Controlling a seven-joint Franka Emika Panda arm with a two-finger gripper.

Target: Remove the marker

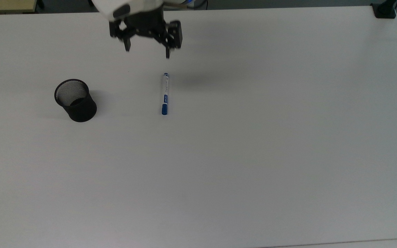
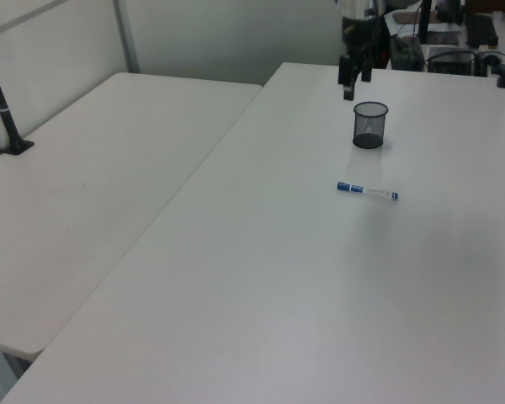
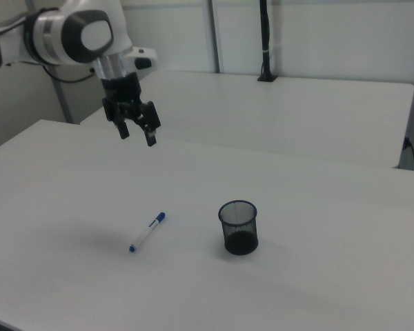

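Top view has the slim white marker with a blue cap (image 1: 164, 93) lying flat on the white desk (image 1: 253, 137), well apart from the black mesh cup (image 1: 75, 100) toward the top view's left. My pincer (image 1: 146, 51) hangs above, spread wide, gripping nothing.

Lab: bare white tables (image 3: 317, 186), robot arm (image 3: 69, 34)
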